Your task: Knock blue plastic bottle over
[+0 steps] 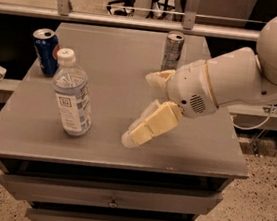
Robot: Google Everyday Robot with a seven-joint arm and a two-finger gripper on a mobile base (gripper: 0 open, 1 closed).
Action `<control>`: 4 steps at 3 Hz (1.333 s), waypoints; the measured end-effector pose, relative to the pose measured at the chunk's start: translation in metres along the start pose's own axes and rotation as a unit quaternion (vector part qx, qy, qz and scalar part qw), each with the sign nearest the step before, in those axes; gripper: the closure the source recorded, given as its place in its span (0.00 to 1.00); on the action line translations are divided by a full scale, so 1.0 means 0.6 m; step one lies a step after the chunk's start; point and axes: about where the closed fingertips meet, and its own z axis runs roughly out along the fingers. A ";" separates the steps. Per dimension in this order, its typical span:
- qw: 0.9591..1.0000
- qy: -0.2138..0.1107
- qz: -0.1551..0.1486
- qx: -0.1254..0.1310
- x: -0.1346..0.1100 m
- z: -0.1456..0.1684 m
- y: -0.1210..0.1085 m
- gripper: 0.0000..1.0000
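Blue plastic bottle (73,97): one, standing upright on front-left part of desk (202,145). Long axis near vertical, white cap pointing up, label toward camera. Cans: two, both upright. Dark blue soda can (45,50) just behind bottle near left edge; slim silver can (172,51) at back, right of centre. Claw (137,110): one, low over desk to right of bottle, clear gap between them, fingers (151,126) spread apart, tips aimed left toward bottle.

No text is readable on the blue plastic bottle (73,97) or the tool (138,110) near it.
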 end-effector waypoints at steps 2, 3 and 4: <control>0.996 -0.078 -0.053 0.001 -0.063 0.079 -0.018 0.00; 0.988 -0.130 -0.083 -0.013 -0.106 0.149 -0.024 0.00; 0.983 -0.159 -0.090 -0.024 -0.122 0.196 -0.019 0.00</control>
